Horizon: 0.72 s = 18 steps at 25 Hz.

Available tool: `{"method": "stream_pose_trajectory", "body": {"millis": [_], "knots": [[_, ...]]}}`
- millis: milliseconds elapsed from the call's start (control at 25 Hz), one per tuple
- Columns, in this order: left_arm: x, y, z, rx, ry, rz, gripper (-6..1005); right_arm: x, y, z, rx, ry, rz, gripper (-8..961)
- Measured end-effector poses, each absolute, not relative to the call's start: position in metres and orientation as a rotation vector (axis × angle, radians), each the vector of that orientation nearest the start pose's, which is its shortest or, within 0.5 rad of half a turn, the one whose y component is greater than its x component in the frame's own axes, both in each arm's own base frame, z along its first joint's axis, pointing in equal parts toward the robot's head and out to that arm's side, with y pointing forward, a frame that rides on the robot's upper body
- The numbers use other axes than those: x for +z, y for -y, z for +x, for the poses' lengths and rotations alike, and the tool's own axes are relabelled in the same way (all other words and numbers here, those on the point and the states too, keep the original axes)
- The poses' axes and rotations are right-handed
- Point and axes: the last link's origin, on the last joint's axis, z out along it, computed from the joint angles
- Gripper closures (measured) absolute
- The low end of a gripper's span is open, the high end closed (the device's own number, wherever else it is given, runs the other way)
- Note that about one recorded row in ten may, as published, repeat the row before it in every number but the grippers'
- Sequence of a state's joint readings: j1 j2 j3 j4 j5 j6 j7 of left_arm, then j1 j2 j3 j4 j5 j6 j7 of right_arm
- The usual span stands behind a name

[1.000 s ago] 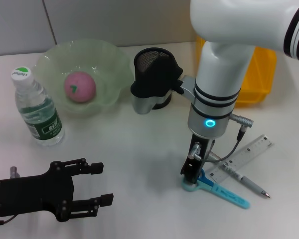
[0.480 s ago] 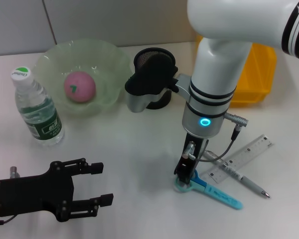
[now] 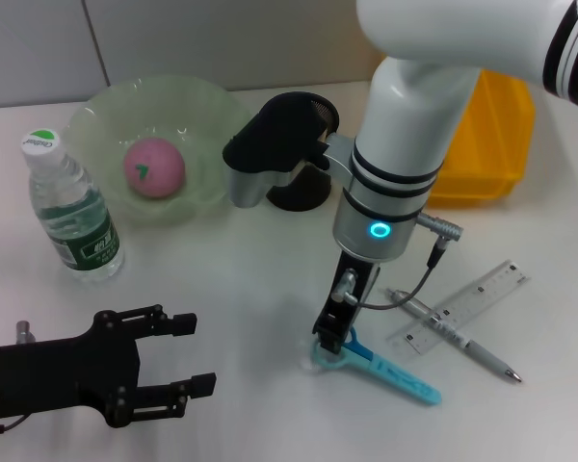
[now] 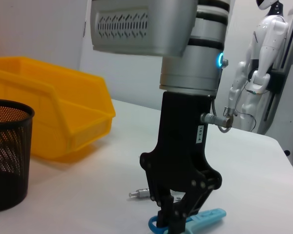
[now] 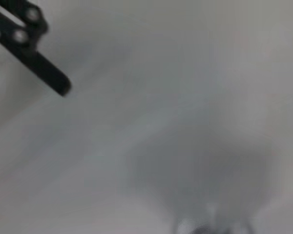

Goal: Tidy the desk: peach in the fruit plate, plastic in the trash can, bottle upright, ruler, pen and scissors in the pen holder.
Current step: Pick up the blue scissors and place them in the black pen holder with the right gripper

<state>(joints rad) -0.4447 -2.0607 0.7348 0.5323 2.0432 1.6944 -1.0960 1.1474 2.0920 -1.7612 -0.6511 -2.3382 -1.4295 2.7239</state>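
Head view: the right gripper point(image 3: 329, 342) stands tip-down at lower centre of the frame, its fingers pinched on the handle loops of the scissors point(image 3: 380, 368), whose blue blade cover trails toward the lower right on the desk point(image 3: 260, 279). The pen point(image 3: 453, 337) and the ruler point(image 3: 467, 305) lie crossed just right of it, touching each other. The pen holder point(image 3: 303, 188) stands at upper centre, partly behind the arm, with the trash can point(image 3: 486, 135) at upper right. The peach point(image 3: 154, 166) sits in the fruit plate point(image 3: 149, 115) at upper left, and the bottle point(image 3: 72, 217) stands upright at the left edge. The left gripper point(image 3: 188, 356) hovers at lower left, spread wide and empty.

Left wrist view: the right gripper point(image 4: 173, 222) fills the centre, clamped down on the scissors point(image 4: 198, 222) at the bottom edge; the handle end looks barely off the tabletop, though that is hard to judge. The pen holder point(image 4: 7, 151) is at the left, the trash can point(image 4: 53, 117) behind it.

Right wrist view: only blurred tabletop and a dark finger of the left gripper at upper left.

The scissors step appears to be in hand. Next the scissors need lifting clear, carrying over the mesh cup and lowering blade-first.
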Motion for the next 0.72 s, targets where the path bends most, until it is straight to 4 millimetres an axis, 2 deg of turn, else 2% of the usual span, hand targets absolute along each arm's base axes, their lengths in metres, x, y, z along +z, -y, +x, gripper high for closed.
{"method": "stream_pose_trajectory", "body": {"millis": [720], "knots": [[-0.016, -0.272, -0.292, -0.713, 0.443, -2.891, 246, -0.09, -0.37, 0.091, -0.791, -0.908, -2.831, 851]]}}
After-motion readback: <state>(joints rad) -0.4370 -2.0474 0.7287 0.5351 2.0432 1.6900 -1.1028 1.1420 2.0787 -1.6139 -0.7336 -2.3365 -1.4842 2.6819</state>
